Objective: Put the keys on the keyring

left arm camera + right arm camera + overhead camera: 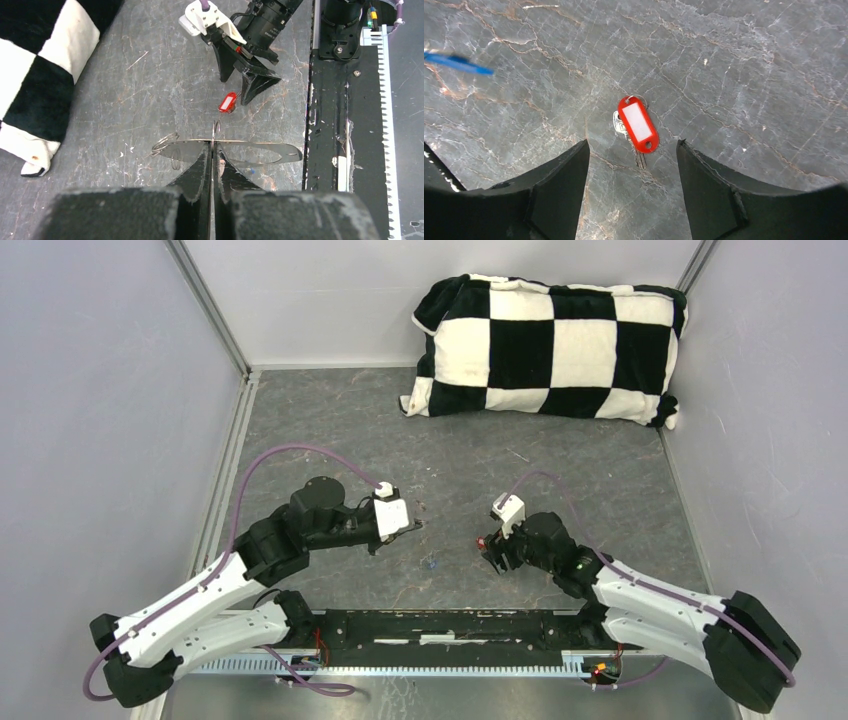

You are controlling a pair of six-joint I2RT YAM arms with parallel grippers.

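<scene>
Left tool (212, 155): jaws together, clamped on the keyring (260, 152), which is held well off the counter (560, 460) a little left of centre. In the left wrist view the loop spreads to 3 and 9 o'clock of the fingertips, with a thin wire ring standing edge-on at 12. Handling judgement: the loop is light, thin and stiff, so it will hold its shape wherever it is not pinched. The present pinch at mid-span looks workable, though the free ends may swing. Blue key (459, 63): moving in the air between the two tools, at about 10 o'clock in the right wrist view, blurred. Red key (638, 124): flat on the counter right of centre, with its small metal blade tucked under the red plastic head and pointing toward 6 o'clock. Judgement: tiny, light and rigid; the smooth head and low profile make it liable to skate or flip under a closing finger. Best taken across the plastic head, leaving the small ring at its 12 o'clock end free for threading. Right tool (631, 145): jaws well apart and empty, one finger either side of the key's lower end. I see no contact with the key. Contact with the counter cannot be told.
</scene>
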